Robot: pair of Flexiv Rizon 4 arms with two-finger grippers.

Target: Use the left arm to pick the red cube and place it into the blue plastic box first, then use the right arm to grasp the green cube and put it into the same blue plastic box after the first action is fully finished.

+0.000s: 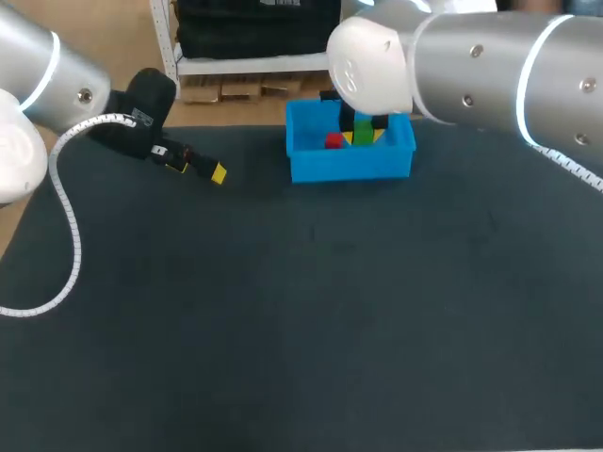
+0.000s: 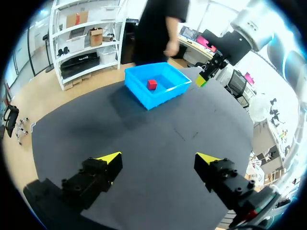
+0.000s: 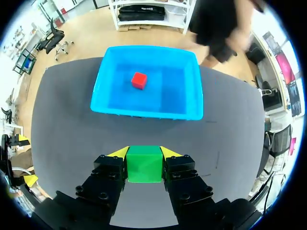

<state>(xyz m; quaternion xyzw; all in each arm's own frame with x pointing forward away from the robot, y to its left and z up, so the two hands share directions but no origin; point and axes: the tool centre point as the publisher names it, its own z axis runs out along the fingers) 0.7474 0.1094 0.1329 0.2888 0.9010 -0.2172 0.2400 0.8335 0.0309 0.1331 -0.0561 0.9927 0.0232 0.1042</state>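
Right arm is holding the green cube near the blue box; the red cube is lying inside it.

The right gripper (image 3: 144,153) is clamping the green cube (image 3: 144,164) between both yellow tips, raised above the dark table (image 3: 62,120), with the blue plastic box (image 3: 144,111) ahead of its fingers. The red cube (image 3: 139,80) is sitting on the box floor, apart from the walls. The left gripper (image 2: 158,158) is hovering over bare table well apart from the box, its jaws standing wide apart and gripping nothing.
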